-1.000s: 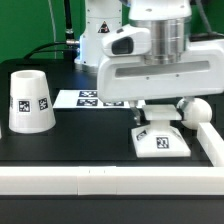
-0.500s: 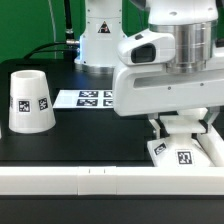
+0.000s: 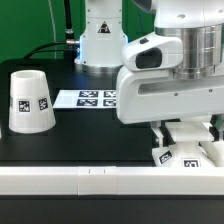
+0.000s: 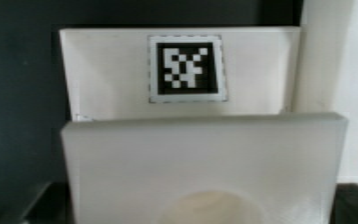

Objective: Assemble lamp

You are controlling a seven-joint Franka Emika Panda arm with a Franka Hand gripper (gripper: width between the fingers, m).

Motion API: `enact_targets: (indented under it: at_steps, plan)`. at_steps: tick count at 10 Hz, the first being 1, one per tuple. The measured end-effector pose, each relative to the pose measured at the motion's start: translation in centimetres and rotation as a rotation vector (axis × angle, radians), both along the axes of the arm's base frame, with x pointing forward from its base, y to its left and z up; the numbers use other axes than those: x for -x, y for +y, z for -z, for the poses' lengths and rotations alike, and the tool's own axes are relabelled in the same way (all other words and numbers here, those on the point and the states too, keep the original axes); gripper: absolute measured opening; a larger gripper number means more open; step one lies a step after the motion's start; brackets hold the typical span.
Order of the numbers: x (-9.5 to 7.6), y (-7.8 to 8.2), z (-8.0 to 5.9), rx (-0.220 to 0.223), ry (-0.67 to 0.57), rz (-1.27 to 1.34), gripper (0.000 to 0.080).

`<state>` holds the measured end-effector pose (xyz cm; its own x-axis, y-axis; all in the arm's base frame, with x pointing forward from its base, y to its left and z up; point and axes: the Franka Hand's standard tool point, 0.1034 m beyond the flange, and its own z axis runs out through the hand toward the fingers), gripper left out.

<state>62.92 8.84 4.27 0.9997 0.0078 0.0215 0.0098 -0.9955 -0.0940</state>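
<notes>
At the exterior view's left, the shade (image 3: 28,100) is seen standing on the black table (image 3: 90,140) with its wide mouth down and two square tags facing the camera. It is well apart from the arm. Further toward the middle, the marker board (image 3: 90,98) is laid flat on the table, behind and beside the shade. Along the front edge a white rail (image 3: 70,180) is stretched across the scene.

At the exterior view's right, the gripper (image 3: 186,134) is held low over the table, pointing straight down. Its dark fingers (image 3: 160,131) are placed on either side of the raised upper step of the base (image 3: 188,156) and are opening, so the base is taken to be being released. The base is found just behind the front rail, near the right corner, with a tag showing on its front face. In the wrist view the base (image 4: 179,120) is shown filling the picture, one tag (image 4: 183,68) on its upper surface. The bulb cannot be made out.
</notes>
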Motion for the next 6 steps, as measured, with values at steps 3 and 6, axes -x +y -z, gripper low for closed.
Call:
enact_targets:
  at_steps: [3, 6]
  plan:
    - [0.0, 0.0, 0.0, 0.0, 0.0, 0.0, 0.0698]
    - [0.61, -0.11, -0.57, 0.0, -0.019, 0.015, 0.0699]
